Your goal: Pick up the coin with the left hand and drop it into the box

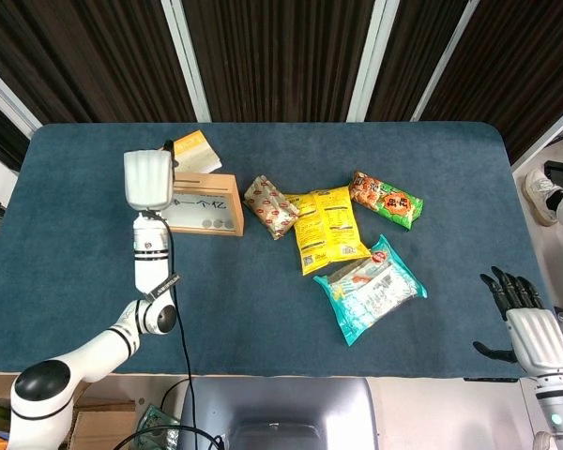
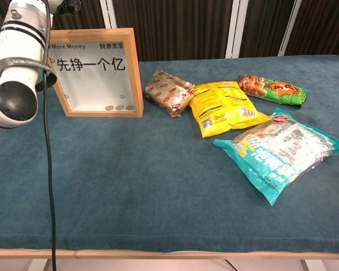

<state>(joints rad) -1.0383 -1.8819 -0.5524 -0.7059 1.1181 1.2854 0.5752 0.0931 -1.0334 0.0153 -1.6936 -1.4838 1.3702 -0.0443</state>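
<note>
**Left hand hovers over the money box**

While the left hand (image 1: 149, 179) hung above the left end of the wooden box (image 1: 209, 202), its white back faced the head camera and hid the fingers, so whether they were together, apart or pinching anything could not be told. No coin showed in that hand from either view. Down through the clear front of the box (image 2: 96, 73), a few coins (image 2: 119, 107) lay on the bottom ledge, near the right corner. The left forearm (image 2: 20, 59) filled the upper left of the chest view, crossing in front of the box's left edge, a black cable (image 2: 48, 169) trailing down from it.

Behind the box lay an orange and white packet (image 1: 196, 150), partly covered by the hand. Over to the right sat the snacks: a brown packet (image 1: 269, 206) just beside the box, a yellow bag (image 1: 326, 228) touching it, a green and orange bag (image 1: 385, 199) further right, and a teal bag (image 1: 370, 289) nearest the front edge, overlapping the yellow one's corner. All rested on the blue table (image 1: 263, 309).

Far off at the table's front right corner, the right hand (image 1: 528, 328) held nothing, dark fingers spread apart and pointing upward.
</note>
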